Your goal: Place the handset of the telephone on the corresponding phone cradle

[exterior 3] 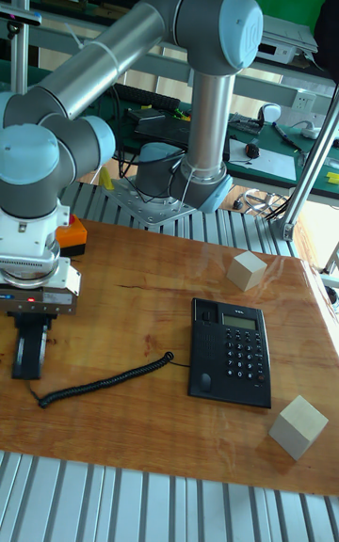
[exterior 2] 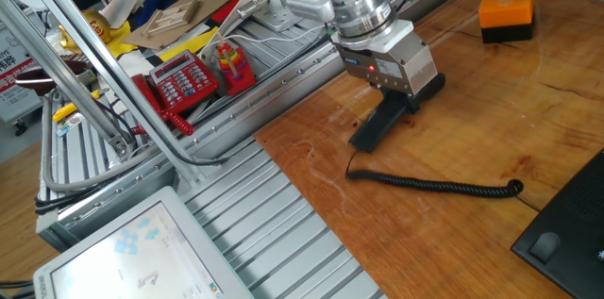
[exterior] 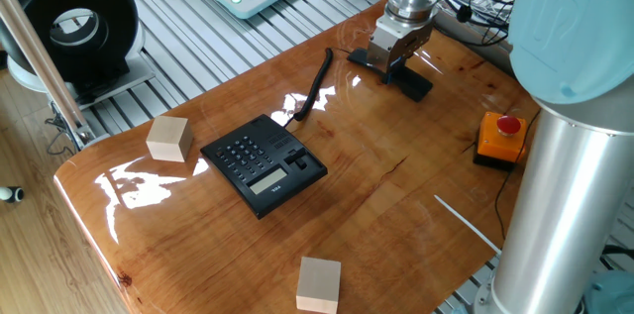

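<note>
the long, slightly curved black plastic handset point(exterior 2: 379, 122) lies near the far edge of the glossy wooden table point(exterior: 396, 205), well apart from the flat black desk phone base with black keypad point(exterior: 263, 164). the two-finger gripper point(exterior 2: 404, 103) is set straight down over the handset's middle, its fingers hidden behind the grey gripper body; the jaws appear to be closed on the handset, though the contact itself cannot be seen clearly. the black coiled cord point(exterior 2: 434, 184) trails across the table from the handset toward the base.

the step in hand is judged to be the grasp and lift. it is done well if the handset is held near its middle so that it does not tip, and raised level before being carried. the cord should be given slack and kept from dragging the base. the recessed cradle strip point(exterior 3: 204, 345) runs along the base's side nearest the cord, so the handset should be turned parallel to it before being lowered. the two pale wooden cubes point(exterior: 167, 139) and the orange box with a red button point(exterior: 499, 138) are to be avoided.
</note>
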You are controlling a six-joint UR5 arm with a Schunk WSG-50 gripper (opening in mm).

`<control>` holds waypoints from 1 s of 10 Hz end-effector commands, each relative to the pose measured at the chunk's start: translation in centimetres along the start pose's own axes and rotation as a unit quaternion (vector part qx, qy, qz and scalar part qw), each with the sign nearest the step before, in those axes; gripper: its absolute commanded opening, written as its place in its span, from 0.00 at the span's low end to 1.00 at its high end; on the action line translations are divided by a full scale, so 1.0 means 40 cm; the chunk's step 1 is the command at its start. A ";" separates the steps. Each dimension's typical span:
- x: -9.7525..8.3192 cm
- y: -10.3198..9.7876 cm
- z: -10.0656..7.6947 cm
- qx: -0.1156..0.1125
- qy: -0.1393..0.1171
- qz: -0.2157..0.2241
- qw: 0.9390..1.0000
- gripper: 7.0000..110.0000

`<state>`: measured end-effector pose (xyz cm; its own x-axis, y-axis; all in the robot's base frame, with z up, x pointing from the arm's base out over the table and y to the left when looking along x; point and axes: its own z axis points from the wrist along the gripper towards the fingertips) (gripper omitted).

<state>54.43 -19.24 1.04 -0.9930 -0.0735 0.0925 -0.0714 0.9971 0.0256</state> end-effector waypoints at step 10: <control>0.099 0.012 -0.277 -0.014 -0.039 0.002 0.999 0.00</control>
<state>50.63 -19.87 12.08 -0.9952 -0.0872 0.0455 -0.0849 0.9951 0.0510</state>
